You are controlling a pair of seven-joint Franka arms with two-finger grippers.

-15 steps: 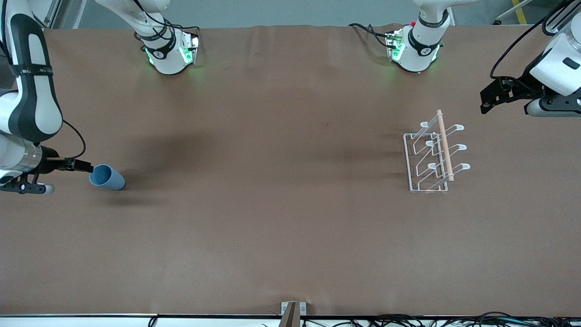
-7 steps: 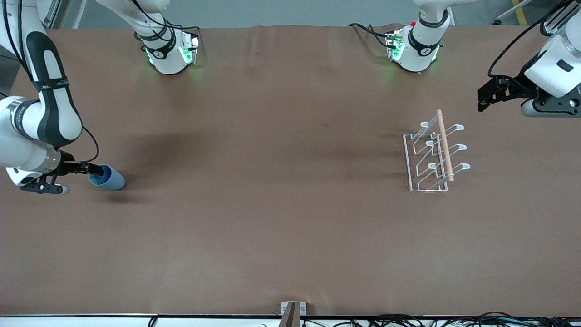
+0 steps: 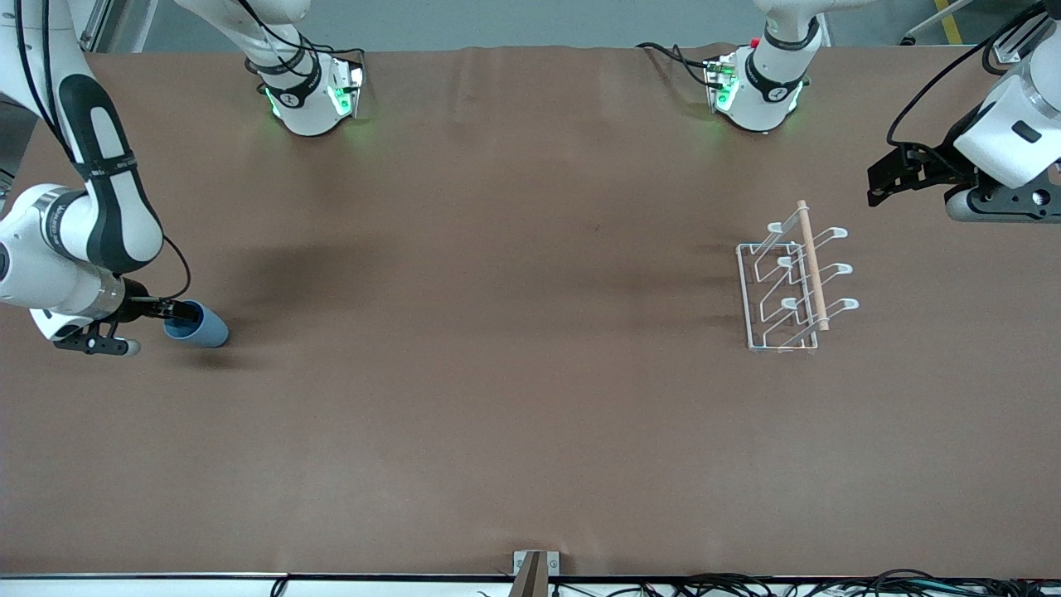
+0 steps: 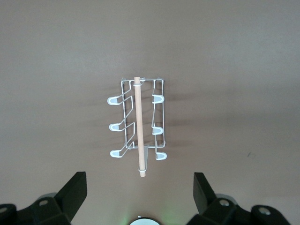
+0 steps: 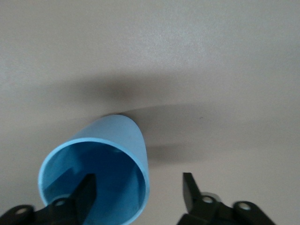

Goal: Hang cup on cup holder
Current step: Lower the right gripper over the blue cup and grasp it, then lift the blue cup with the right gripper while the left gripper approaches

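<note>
1. Since the earlier pictures the right tool (image 3: 184,312) has advanced to the cup (image 3: 205,330). Before, its tips were just outside the mouth; now one finger reaches into the mouth. The right arm's elbow has also swung in over the counter (image 3: 497,398).
2. The left tool (image 3: 885,178) has shifted only a little, and the cup and the cup holder (image 3: 779,290) have not moved.
3. The cup is light blue and stands upright on the counter, toward the right arm's end. Its open mouth points up, where the right tool comes from.
4. In the right wrist view, one finger (image 5: 86,187) of the right tool is inside the cup and the other one is outside. The cup's wall is between them. The jaws are still apart and there is a gap on both sides of the wall, so the cup is not gripped yet.
5. The cup holder stands upright on the counter toward the left arm's end, well apart from the cup. It is a white wire rack with six looped prongs, three on each side, and a wooden rod (image 3: 811,265) along its top.
6. All prongs are free.
7. The left tool hangs in the air over the counter at the left arm's end, near the cup holder. Its jaws are wide apart and hold nothing, and this arm waits.
</note>
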